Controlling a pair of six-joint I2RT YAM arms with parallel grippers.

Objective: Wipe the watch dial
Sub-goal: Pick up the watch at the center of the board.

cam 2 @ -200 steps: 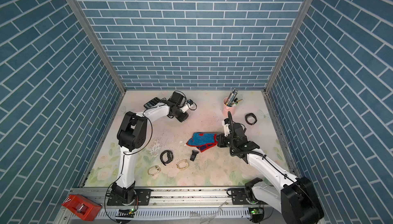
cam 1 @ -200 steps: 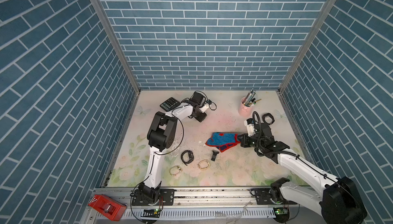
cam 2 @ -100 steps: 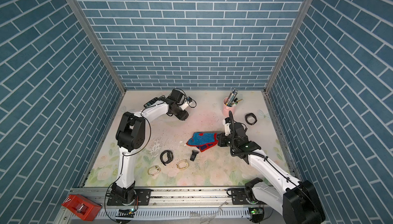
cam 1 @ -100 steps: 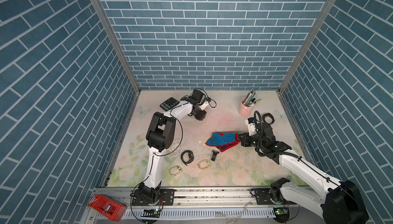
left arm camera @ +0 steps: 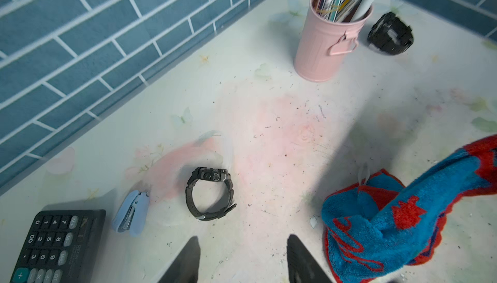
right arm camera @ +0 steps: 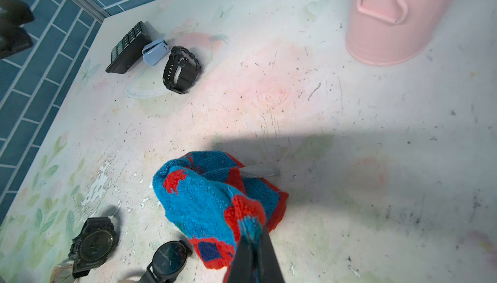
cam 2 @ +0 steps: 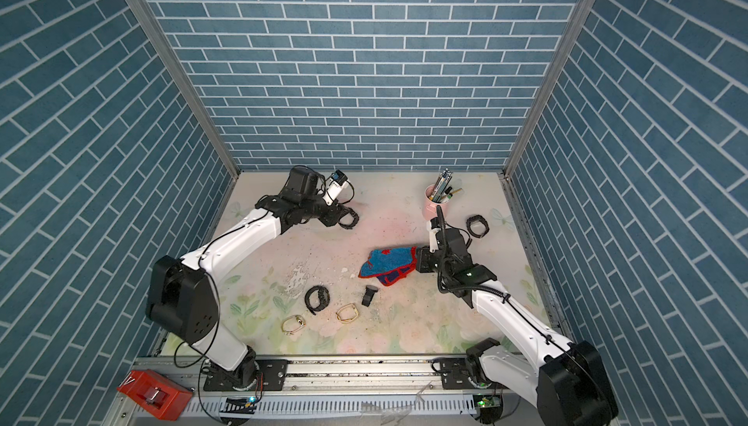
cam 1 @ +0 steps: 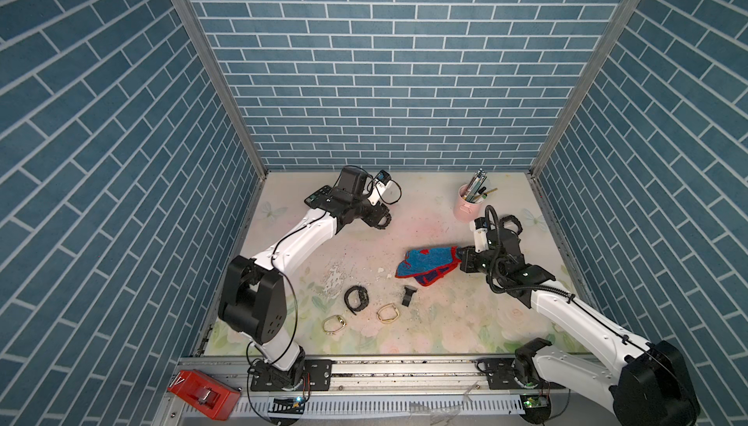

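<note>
Near the back wall, black watch [left arm camera: 209, 194] lying on its side on the tabletop [left arm camera: 269, 139], strap closed in a loop, just beside a blue stapler [left arm camera: 131, 211] and near a calculator [left arm camera: 56, 244]; dial face not readable from any view. Empty left fingers [left arm camera: 189, 260], parted partway, just short of the watch and not touching. Pinched tight on a corner of the blue-and-red cloth [right arm camera: 204, 201], right fingers [right arm camera: 266, 257], well apart from that watch. Likely hazards: sliding or rolling of the unheld watch under a wiping stroke; a sideways dial missed by the cloth altogether; trailing folds dragging the round-faced watch [right arm camera: 168, 261] just beside them; a wide swing clipping the pink pen cup [left arm camera: 322, 45]. Tabletop pale, floral, scuffed, with peeled patches and dark specks; blue brick-pattern walls [cam 1: 384, 80] on three sides
</note>
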